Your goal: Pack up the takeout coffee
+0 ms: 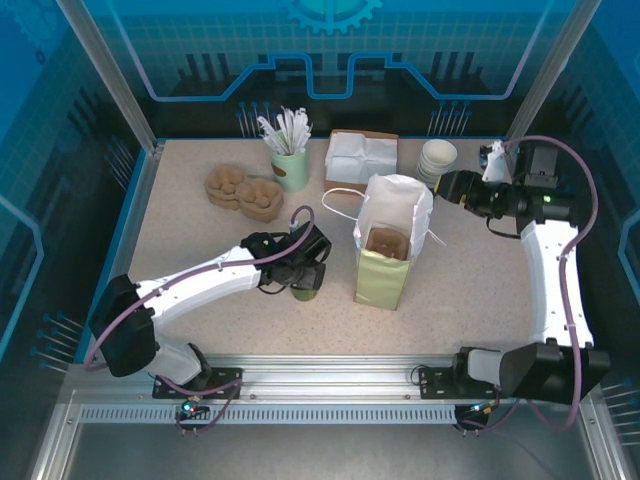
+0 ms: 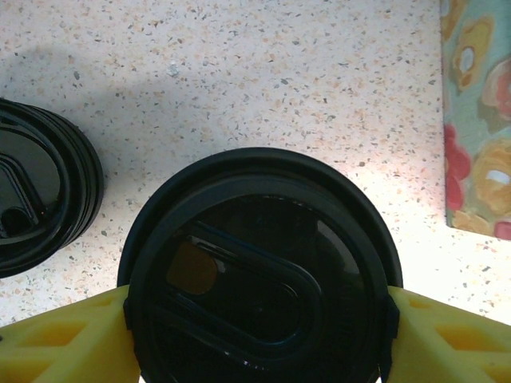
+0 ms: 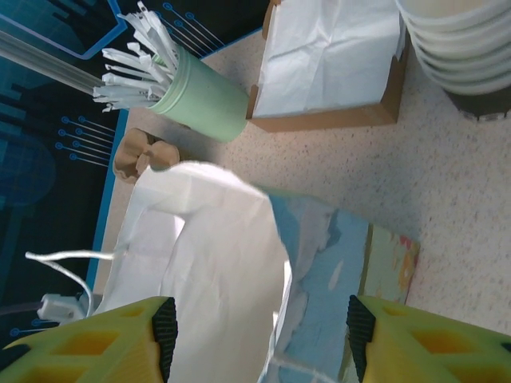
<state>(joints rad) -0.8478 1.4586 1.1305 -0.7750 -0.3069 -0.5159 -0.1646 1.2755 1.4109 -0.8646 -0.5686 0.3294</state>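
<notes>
The coffee [image 1: 306, 292] is near the middle of the surface, just left of the bag [image 1: 385, 255] and a little toward the near edge. The left gripper [image 1: 300, 277] is closed on it. In the left wrist view the yellow fingers [image 2: 68, 335] press against opposite sides of its black lid [image 2: 259, 279], and the left gripper [image 2: 257, 309] has nothing else in its hold. Whether the cup's base rests on the surface cannot be told. A stack of loose black lids [image 2: 36, 199] lies near the coffee on one side, and the bag's printed corner [image 2: 477, 120] on the other. The bag stands upright and open, with a brown insert [image 1: 386, 243] inside. The right gripper [image 1: 448, 186] hangs at the bag's upper right rim. In the right wrist view the right gripper [image 3: 262, 331] is partly open, with the bag's white mouth [image 3: 215, 263] between and beyond its pads [image 3: 164, 329]; contact cannot be told. Along the far edge stand a green cup of sticks [image 1: 290, 160], a box [image 1: 362, 155] lined with white paper, and stacked white cups [image 1: 437, 160]. Brown carriers [image 1: 245, 190] lie toward the far left corner.
</notes>
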